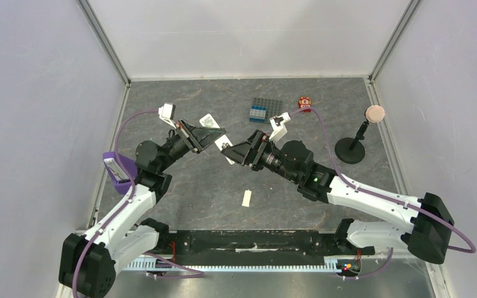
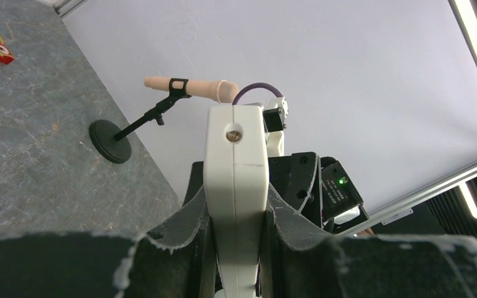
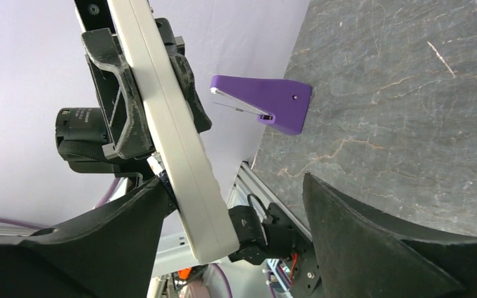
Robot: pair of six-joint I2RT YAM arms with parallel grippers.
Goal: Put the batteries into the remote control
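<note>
Over the table (image 1: 180,186), left gripper (image 2: 236,248) clamped on remote (image 2: 236,161), right gripper (image 3: 231,189) spread wide around its end, one finger (image 3: 130,217) just beside it, cover (image 1: 246,198) lying flat below.

— What is carried by the grey marbled table (image 1: 186,186)?
— A small white plate (image 1: 246,198) is laid just nearward of the right claw (image 1: 231,153). A studded block (image 1: 266,110) and a red toy (image 1: 304,102) are set beyond it, and a black-footed stand (image 1: 349,151) to its right.
— And by the left claw (image 1: 217,140)?
— A purple wedge (image 1: 119,169) is seen well to its left.
</note>
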